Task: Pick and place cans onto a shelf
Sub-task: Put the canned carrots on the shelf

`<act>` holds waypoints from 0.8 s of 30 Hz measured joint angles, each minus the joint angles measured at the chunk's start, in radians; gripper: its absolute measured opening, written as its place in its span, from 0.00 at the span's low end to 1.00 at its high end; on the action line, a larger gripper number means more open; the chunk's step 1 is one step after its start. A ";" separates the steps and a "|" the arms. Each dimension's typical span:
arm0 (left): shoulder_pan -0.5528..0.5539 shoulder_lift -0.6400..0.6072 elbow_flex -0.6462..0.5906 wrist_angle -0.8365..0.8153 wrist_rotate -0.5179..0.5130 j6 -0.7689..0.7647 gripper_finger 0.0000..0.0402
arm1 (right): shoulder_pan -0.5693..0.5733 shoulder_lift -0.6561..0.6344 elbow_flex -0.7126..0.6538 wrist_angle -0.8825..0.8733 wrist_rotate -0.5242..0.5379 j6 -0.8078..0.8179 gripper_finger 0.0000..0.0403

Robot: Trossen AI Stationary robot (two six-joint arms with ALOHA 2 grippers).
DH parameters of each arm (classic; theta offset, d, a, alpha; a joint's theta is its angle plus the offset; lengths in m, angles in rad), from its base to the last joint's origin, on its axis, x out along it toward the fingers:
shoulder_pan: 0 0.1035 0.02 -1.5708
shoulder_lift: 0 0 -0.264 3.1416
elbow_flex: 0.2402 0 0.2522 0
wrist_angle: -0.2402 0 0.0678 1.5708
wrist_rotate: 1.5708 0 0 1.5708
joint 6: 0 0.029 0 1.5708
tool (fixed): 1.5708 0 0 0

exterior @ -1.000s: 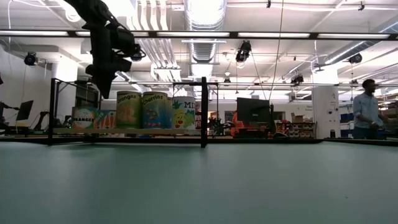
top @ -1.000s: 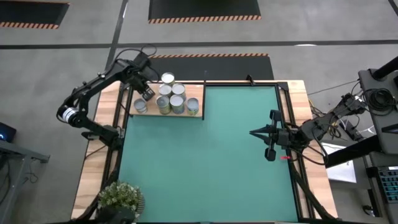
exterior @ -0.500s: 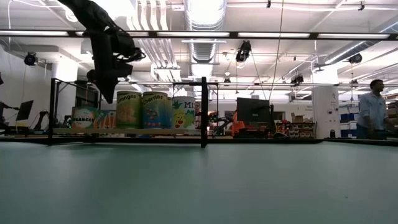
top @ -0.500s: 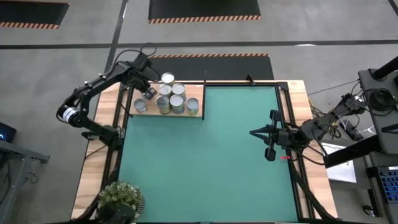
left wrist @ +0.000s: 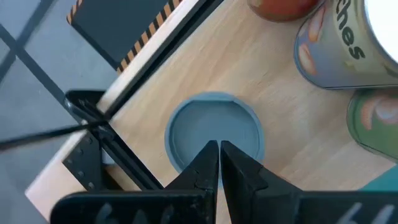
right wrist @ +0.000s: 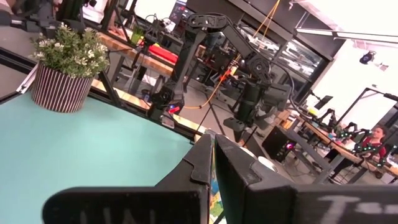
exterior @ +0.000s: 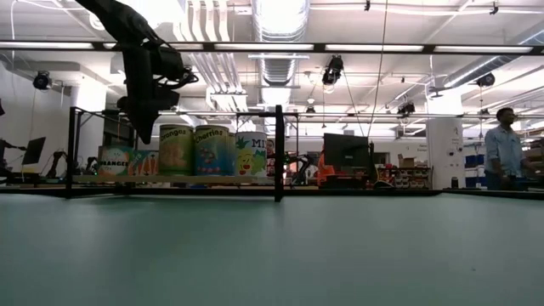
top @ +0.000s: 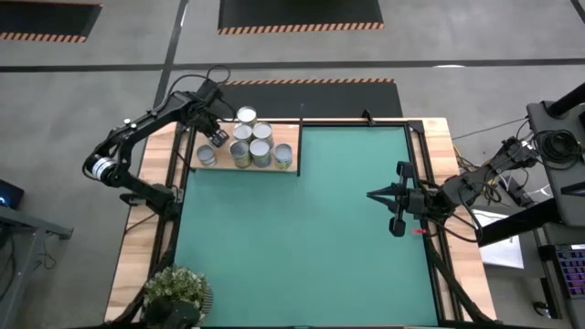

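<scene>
A: Left gripper (left wrist: 219, 163)?
B: Fingers pinched together, holding nothing, hanging over a low can (left wrist: 214, 129) at the shelf (top: 286, 133) end nearest the left arm.
A: Cans (top: 249, 144)?
B: All clustered on the shelf; none on the green mat (top: 302, 228).
A: Right gripper (top: 375, 195)?
B: Closed too, empty, parked at the mat's right edge.
A: Risk?
B: Prob. the left arm clipping the taller tins just beside it, tipping one off.
</scene>
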 joint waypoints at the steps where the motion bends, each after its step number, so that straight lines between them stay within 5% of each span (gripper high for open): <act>1: 0.000 0.000 0.000 0.004 0.000 0.017 0.00 | 0.000 0.000 0.000 0.000 0.000 0.000 0.02; 15: -0.004 -0.003 0.025 -0.016 0.061 0.409 0.00 | 0.000 0.000 0.000 0.000 0.001 -0.001 0.02; 24: 0.008 0.002 0.012 -0.024 0.062 0.389 0.00 | 0.000 0.000 0.000 0.000 0.052 -0.003 0.02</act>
